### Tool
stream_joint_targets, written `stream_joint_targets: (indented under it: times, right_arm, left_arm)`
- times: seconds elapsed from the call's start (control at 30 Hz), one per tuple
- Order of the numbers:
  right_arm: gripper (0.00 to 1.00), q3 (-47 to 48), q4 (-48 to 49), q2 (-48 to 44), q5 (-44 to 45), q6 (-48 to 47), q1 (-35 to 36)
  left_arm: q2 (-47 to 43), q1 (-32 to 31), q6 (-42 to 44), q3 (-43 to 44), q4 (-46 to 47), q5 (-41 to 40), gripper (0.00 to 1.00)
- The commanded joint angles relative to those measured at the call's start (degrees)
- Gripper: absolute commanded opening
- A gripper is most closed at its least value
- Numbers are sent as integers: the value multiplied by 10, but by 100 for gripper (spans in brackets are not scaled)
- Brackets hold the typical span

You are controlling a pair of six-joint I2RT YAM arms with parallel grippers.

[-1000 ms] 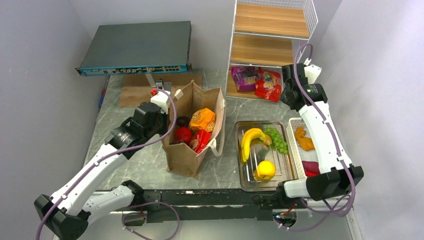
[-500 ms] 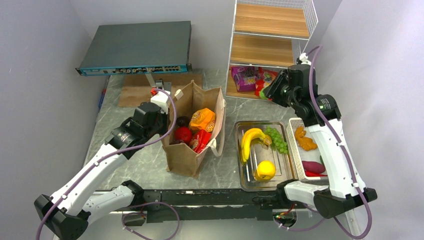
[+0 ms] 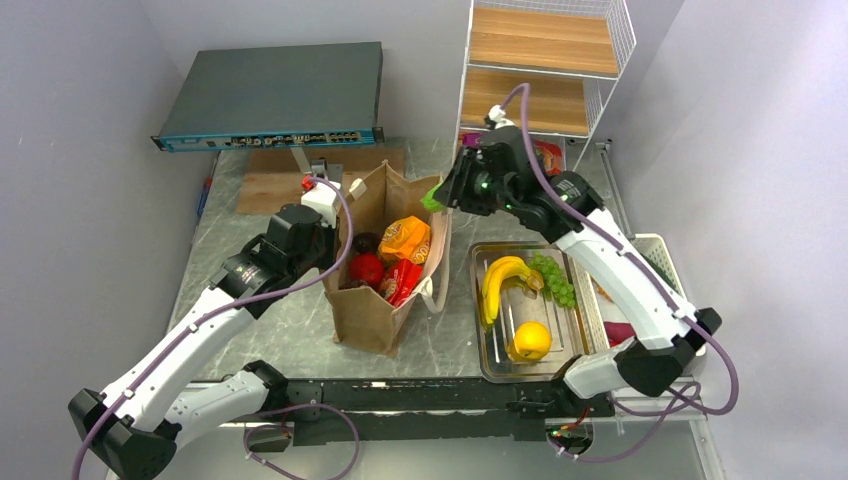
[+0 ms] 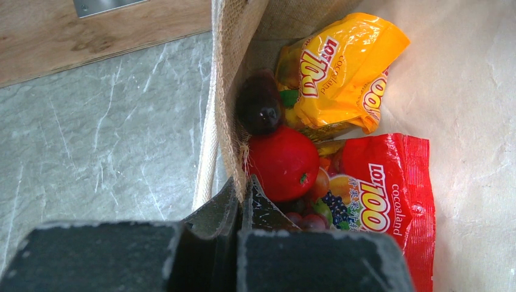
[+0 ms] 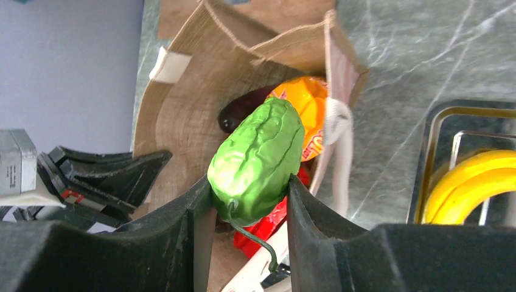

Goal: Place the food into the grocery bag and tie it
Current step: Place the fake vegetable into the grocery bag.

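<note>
1. Since a second ago the right gripper (image 3: pixel 446 192) has swung from the shelf (image 3: pixel 525 100) to the bag (image 3: pixel 365 320), now at its 2 o'clock rim. The left gripper (image 4: pixel 241 187) has not moved.
2. The right gripper is clenched on a wrinkled green vegetable (image 5: pixel 258 158), held over the bag's open mouth.
3. The left gripper pinches the bag's wall at 9 o'clock, jaws closed on the paper.
4. The bag stands open and holds an orange packet (image 4: pixel 334 67), a red packet (image 4: pixel 380 194), an apple (image 4: pixel 283 161) and a dark fruit (image 4: pixel 258 109).
5. The tray (image 3: pixel 476 310) sits at the bag's 3 o'clock, holding a banana (image 3: pixel 500 280), grapes (image 3: pixel 553 275) and a lemon (image 3: pixel 530 340).
</note>
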Motion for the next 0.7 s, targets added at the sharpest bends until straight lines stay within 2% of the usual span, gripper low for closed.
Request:
stream_joint_targets:
  times: [0.0, 0.17, 0.33, 0.4, 0.5, 0.67]
  right_arm:
    - [0, 43, 17, 14, 23, 16, 45]
    - [0, 87, -16, 56, 24, 3, 86]
    - [0, 178, -103, 138, -8, -32, 105]
    - [0, 208, -143, 169, 11, -40, 117]
    - [0, 220, -177, 195, 4, -44, 129]
    - [0, 211, -176, 205, -43, -46, 141]
  left_arm:
    - [-3, -2, 12, 18, 24, -14, 0]
    - [-6, -2, 12, 18, 25, -15, 0]
    - [-5, -2, 12, 19, 24, -15, 0]
    - [-6, -2, 13, 18, 25, -16, 0]
    - [-6, -2, 12, 17, 25, -18, 0]
    - [-1, -2, 12, 17, 23, -15, 0]
